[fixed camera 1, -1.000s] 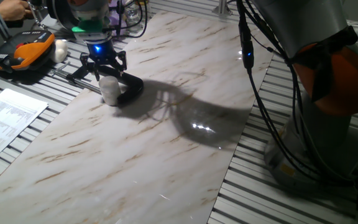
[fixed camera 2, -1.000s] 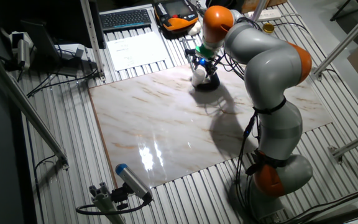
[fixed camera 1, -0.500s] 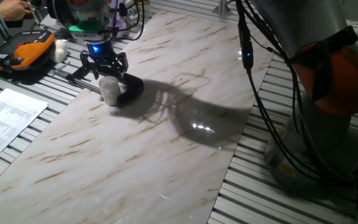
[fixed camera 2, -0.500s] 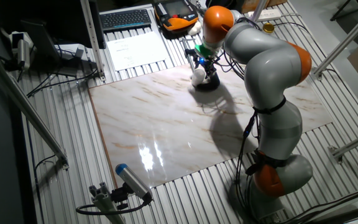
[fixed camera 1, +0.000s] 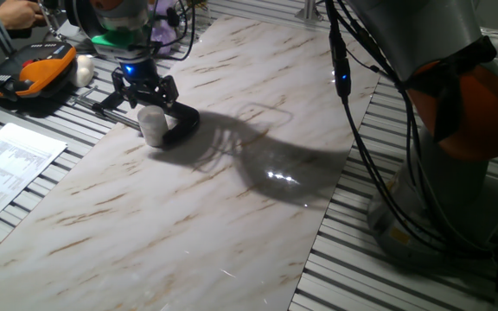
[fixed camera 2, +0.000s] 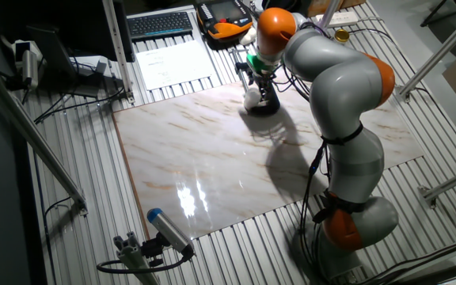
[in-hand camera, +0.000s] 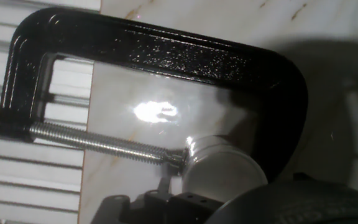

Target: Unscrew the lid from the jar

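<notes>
The jar (fixed camera 1: 152, 126) is a short whitish cylinder standing on the marble slab (fixed camera 1: 232, 199) near its far left edge, held in a black C-clamp (fixed camera 1: 185, 123). It also shows in the other fixed view (fixed camera 2: 252, 98). In the hand view the clamp (in-hand camera: 166, 43) arches over the jar's wall (in-hand camera: 194, 152), and the screw presses on it. The flat whitish lid (in-hand camera: 229, 175) sits on top of the jar. My gripper (fixed camera 1: 150, 98) hangs directly over the jar, fingers straddling its top. I cannot tell whether they press on the lid.
An orange and black pendant (fixed camera 1: 28, 71) and a white rounded lump (fixed camera 1: 83, 69) lie left of the slab, with a printed sheet (fixed camera 1: 7, 164) nearer. A person's hand (fixed camera 1: 11, 13) is at the far left. A keyboard (fixed camera 2: 161, 24) lies behind. The arm's base (fixed camera 1: 456, 147) stands at the right.
The gripper has turned a little about its own axis over the jar. The jar and the clamp have not moved.
</notes>
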